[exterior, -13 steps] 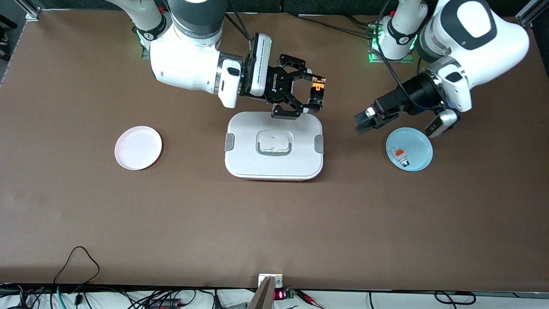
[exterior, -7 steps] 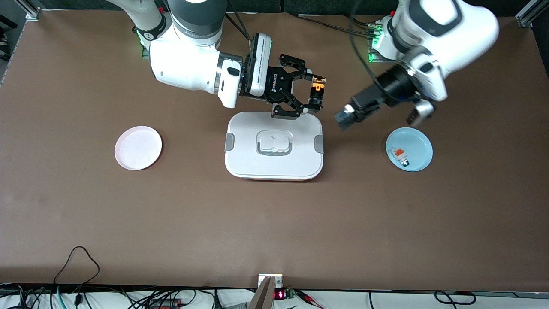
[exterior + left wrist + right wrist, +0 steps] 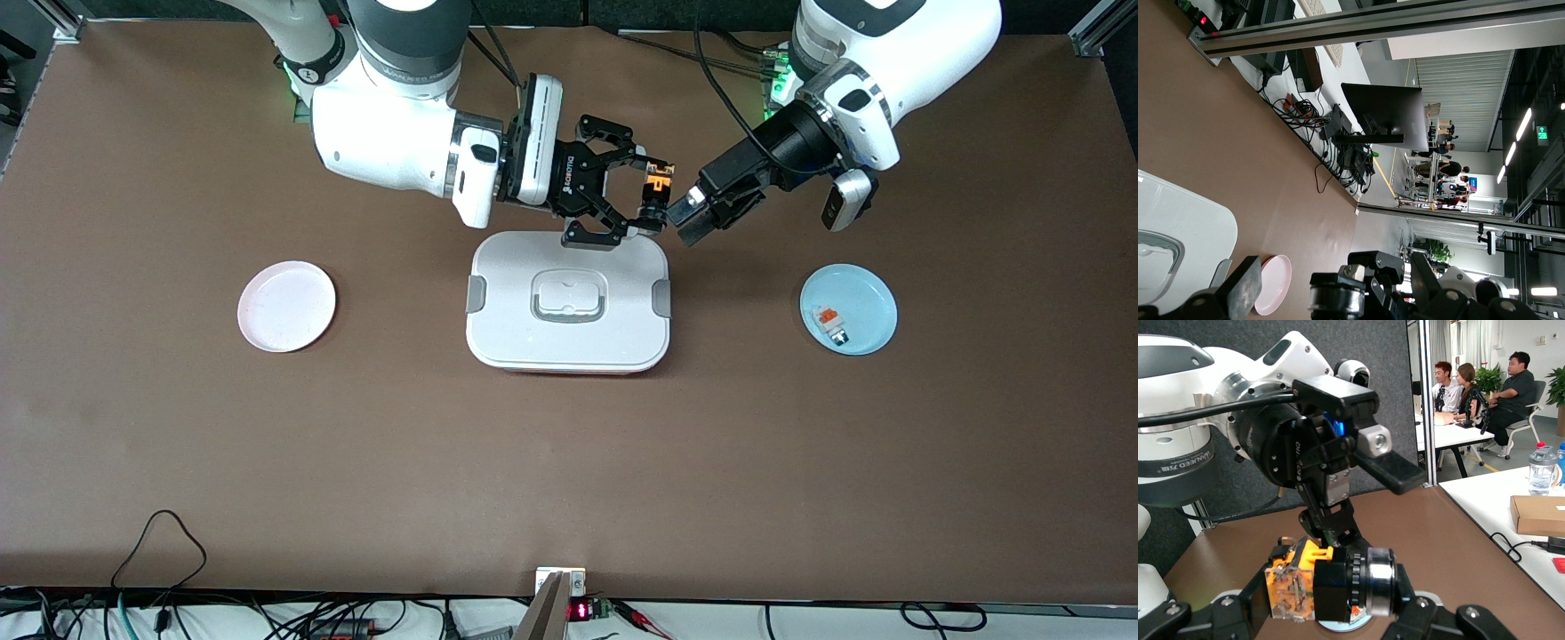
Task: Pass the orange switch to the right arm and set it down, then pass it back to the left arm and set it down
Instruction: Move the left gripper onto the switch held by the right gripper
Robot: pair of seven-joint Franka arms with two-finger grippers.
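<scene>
My front camera looked down from high across the table (image 3: 569, 462), facing both bases; my right wrist camera sat close on the orange switch (image 3: 1318, 587); my left wrist camera also caught the box (image 3: 1178, 233) and pink plate (image 3: 1275, 283).

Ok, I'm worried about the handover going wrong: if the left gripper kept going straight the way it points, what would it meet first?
Probably the orange switch, held up by the right gripper over the table by the box's edge. The left gripper, open, points at it from close by, though depth is hard to judge.
</scene>
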